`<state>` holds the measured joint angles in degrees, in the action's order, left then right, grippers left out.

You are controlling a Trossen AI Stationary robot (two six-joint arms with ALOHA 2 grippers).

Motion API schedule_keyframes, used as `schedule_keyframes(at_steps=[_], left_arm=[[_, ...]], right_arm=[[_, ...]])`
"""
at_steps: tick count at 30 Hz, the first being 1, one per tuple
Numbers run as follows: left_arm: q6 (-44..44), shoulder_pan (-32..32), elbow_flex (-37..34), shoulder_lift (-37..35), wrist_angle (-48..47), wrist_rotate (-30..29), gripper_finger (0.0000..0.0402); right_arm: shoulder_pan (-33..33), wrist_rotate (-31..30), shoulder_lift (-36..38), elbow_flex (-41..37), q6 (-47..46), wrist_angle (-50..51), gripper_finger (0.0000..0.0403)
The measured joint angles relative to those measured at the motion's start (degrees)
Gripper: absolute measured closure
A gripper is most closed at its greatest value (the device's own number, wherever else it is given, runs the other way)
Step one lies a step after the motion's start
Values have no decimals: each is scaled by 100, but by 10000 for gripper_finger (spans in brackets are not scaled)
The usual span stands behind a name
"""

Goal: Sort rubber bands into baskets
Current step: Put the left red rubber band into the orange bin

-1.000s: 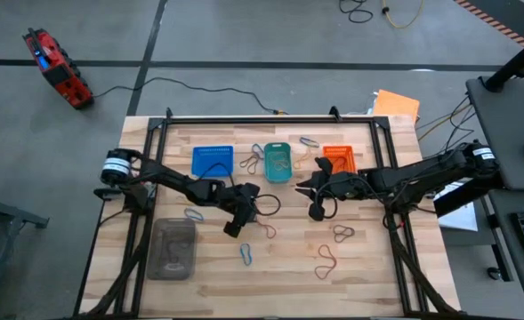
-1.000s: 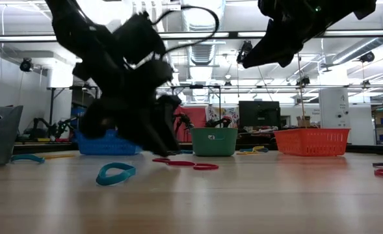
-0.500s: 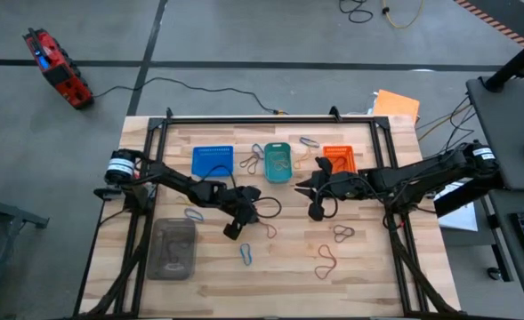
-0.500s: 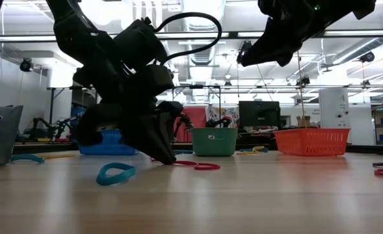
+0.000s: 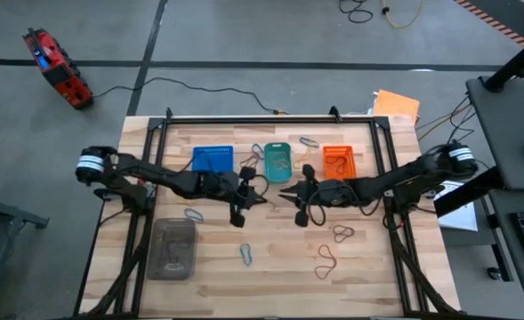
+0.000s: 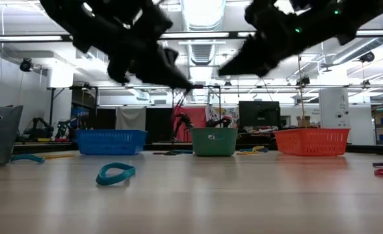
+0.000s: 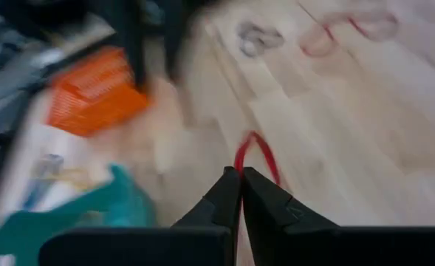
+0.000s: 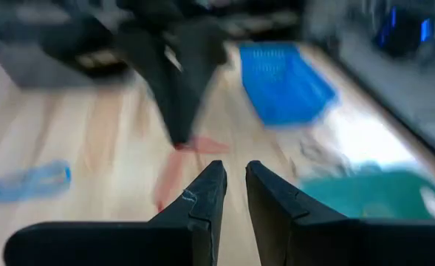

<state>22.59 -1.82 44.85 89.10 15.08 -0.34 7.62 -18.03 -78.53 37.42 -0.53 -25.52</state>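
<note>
My left gripper (image 5: 260, 199) hangs above the table's middle, shut on a red rubber band (image 7: 255, 151). My right gripper (image 5: 286, 192) faces it from the right at about the same height, with a narrow gap between its fingers (image 8: 230, 174) and nothing in it. The blue basket (image 5: 213, 161), the teal basket (image 5: 278, 163) and the orange basket (image 5: 339, 160) stand in a row along the far side. Loose rubber bands lie on the wood: a blue one (image 5: 246, 255), a grey one (image 5: 343, 233) and a red one (image 5: 326, 262). My left gripper pinches the red rubber band between its two fingertips, at one spot on the loop (image 7: 239, 164). The fingers slant down toward the table's right side. The band is lifted clear of the table and hangs slack below the fingertips (image 8: 182, 159).
A clear grey container (image 5: 174, 247) sits at the near left, with another blue band (image 5: 193, 214) just beyond it. More bands lie between the baskets (image 5: 253, 160). A black frame runs along the table's edges (image 5: 270, 120). Bare wood lies toward the near edge.
My left gripper has shut on a red rubber band that lay on the table and risen with it, tipping closer to level; the band is now clear of the wood. My right gripper has moved toward the table's left, closer to the left gripper, and sunk a little.
</note>
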Motion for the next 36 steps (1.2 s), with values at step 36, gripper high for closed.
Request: schedule_keyframes(at_steps=[36], left_arm=[[-1115,-63,-25,-774,-451,-608,401]], right_arm=[[-53,-1,-823,1673,245,1748,213]])
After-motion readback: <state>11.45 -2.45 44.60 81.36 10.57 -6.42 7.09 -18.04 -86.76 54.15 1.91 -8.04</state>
